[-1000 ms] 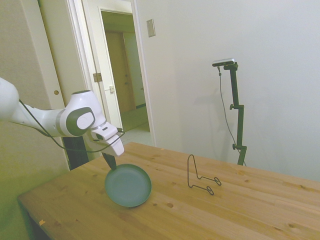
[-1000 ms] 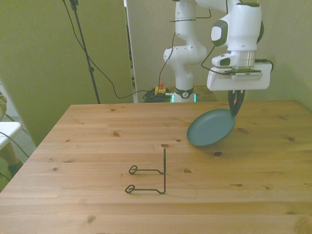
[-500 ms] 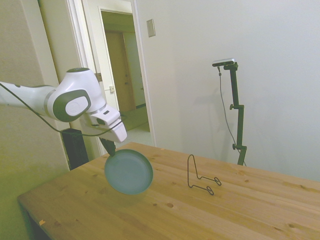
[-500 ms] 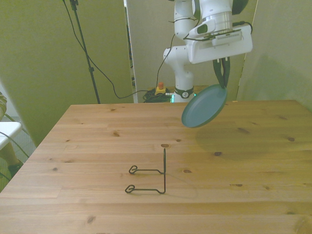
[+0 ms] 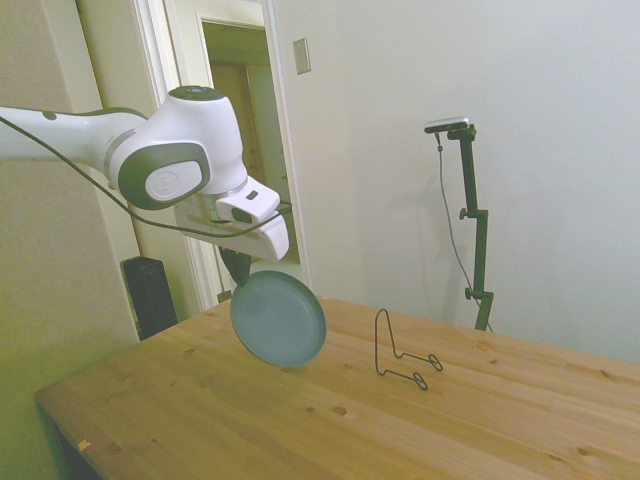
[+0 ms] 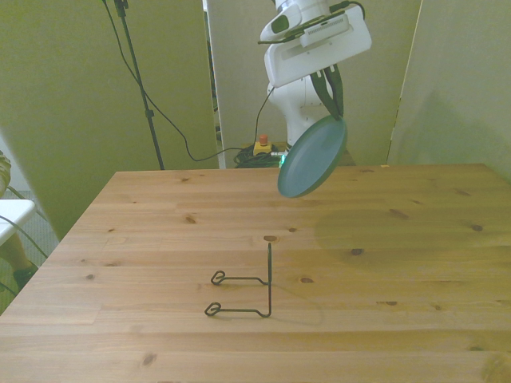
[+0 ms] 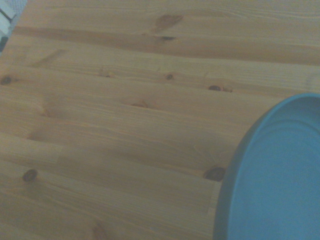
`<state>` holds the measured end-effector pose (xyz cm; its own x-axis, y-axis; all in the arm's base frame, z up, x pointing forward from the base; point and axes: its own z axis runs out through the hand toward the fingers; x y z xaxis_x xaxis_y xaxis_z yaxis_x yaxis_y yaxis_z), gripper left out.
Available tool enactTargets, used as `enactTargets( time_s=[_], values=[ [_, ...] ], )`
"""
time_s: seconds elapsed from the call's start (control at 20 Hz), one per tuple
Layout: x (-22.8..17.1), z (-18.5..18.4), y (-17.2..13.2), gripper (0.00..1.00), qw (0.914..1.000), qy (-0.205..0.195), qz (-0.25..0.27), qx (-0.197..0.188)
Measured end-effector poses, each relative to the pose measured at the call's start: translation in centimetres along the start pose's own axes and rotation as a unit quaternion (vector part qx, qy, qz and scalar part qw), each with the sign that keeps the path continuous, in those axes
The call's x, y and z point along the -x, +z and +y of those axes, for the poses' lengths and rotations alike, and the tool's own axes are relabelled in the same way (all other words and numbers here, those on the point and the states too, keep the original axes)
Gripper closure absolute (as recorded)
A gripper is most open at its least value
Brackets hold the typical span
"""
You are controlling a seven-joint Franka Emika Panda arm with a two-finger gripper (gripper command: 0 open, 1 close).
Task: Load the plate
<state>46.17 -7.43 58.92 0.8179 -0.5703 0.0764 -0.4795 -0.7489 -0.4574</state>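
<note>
The plate (image 6: 313, 157) hangs tilted beneath the gripper (image 6: 330, 97), clear above the table (image 6: 415, 263); the wire stand (image 6: 243, 289) stands well apart on it.

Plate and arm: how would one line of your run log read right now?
gripper: shut on plate rim | plate: tilted, off table | wire stand: empty | step: carrying
</note>
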Motion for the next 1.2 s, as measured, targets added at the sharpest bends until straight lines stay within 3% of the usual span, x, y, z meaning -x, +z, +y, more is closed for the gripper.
enactTargets(
  time_s=[0.4,0.75,1.2],
  values=[
    [-2.5,2.0,-1.6,1.00,0.9998,0.019,0.007,-0.001],
    [-6.2,6.8,-7.5,1.00,0.9977,0.018,-0.015,-0.064],
    [-12.3,9.1,-9.5,1.00,0.9930,0.010,-0.042,-0.110]
  ],
)
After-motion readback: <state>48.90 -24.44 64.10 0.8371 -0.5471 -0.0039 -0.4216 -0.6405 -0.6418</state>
